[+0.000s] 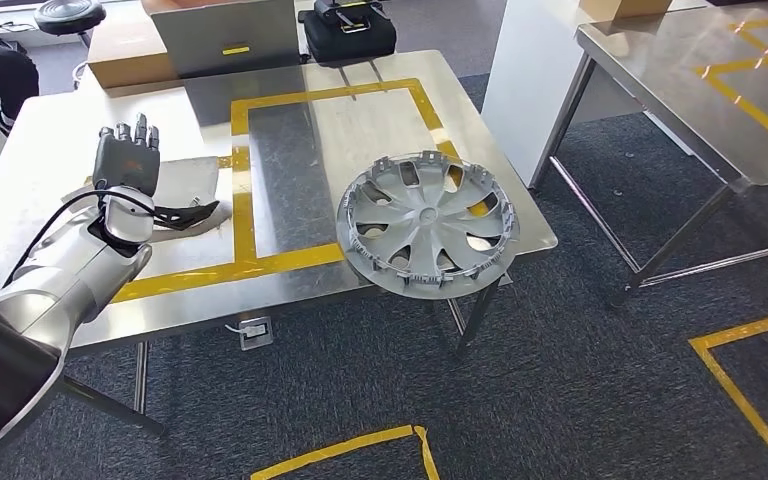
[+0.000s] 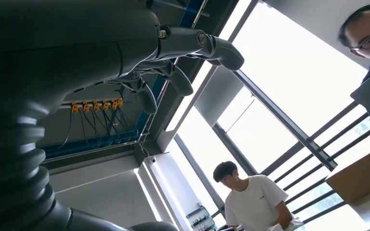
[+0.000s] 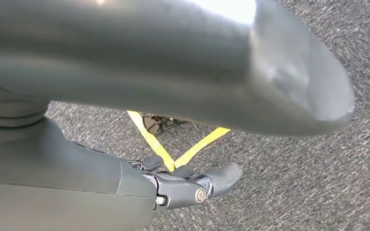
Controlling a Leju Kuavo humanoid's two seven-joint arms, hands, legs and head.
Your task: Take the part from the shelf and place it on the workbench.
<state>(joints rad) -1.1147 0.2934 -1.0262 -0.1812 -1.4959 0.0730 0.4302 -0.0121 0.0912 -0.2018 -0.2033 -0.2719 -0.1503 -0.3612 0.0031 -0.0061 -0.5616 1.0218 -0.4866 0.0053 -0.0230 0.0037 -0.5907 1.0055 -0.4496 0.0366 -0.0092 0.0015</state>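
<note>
The part, a silver wheel cover (image 1: pixel 425 222), lies on the steel workbench (image 1: pixel 360 120) at its front right corner, with its near rim past the table's edge. My left hand (image 1: pixel 127 158) is raised over the left side of the bench, palm away and fingers pointing up and apart, holding nothing. It stands well to the left of the wheel cover. In the left wrist view the same left hand (image 2: pixel 173 62) shows loosely spread fingers against the ceiling. My right hand (image 3: pixel 183 185) hangs over the grey carpet, with nothing in it.
A black flat piece (image 1: pixel 185 214) is fixed to my left wrist. A cardboard box (image 1: pixel 120 50), a grey panel (image 1: pixel 230 35) and a black bag (image 1: pixel 350 30) stand at the far edge. A second steel table (image 1: pixel 700 70) stands right. Two people (image 2: pixel 253 199) are nearby.
</note>
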